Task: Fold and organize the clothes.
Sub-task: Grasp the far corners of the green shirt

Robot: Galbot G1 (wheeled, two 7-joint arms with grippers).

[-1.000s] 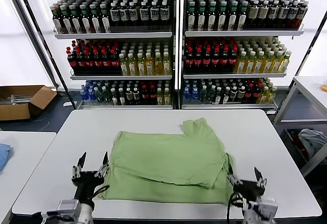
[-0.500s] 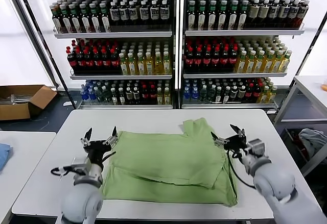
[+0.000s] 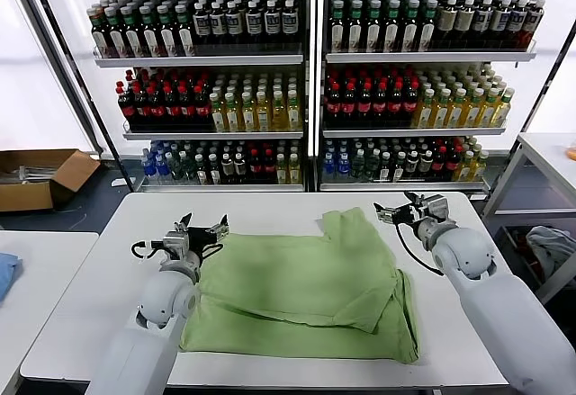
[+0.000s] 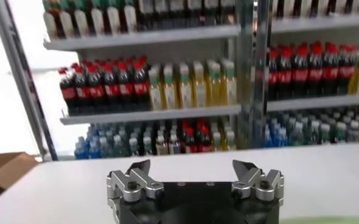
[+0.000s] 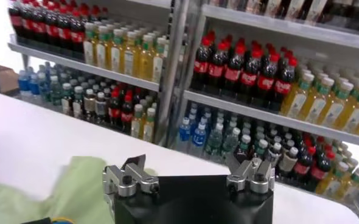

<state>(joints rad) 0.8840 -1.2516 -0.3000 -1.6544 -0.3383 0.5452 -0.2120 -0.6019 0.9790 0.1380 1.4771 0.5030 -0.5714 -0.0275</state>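
The light green polo shirt (image 3: 301, 291) lies partly folded on the white table (image 3: 90, 278), one part folded over the body and a flap reaching toward the table's far side. Its print, collar and buttons are hidden. My left gripper (image 3: 202, 227) is open and empty, raised over the shirt's far left corner. My right gripper (image 3: 396, 209) is open and empty, raised just right of the shirt's far flap. In the left wrist view the open left gripper (image 4: 193, 165) faces the shelves. In the right wrist view the open right gripper (image 5: 184, 163) hangs above the table, with green fabric (image 5: 76, 189) below.
Shelves of bottles (image 3: 310, 80) stand behind the table. A cardboard box (image 3: 36, 177) lies on the floor at the far left. A blue cloth (image 3: 5, 273) lies on a side table at left. A grey-blue bundle (image 3: 551, 246) sits under a table at right.
Both grippers have moved from the table's near edge toward its far side, left to the shirt's far left corner, right beside the far flap. Both stayed open; the shirt has not moved.
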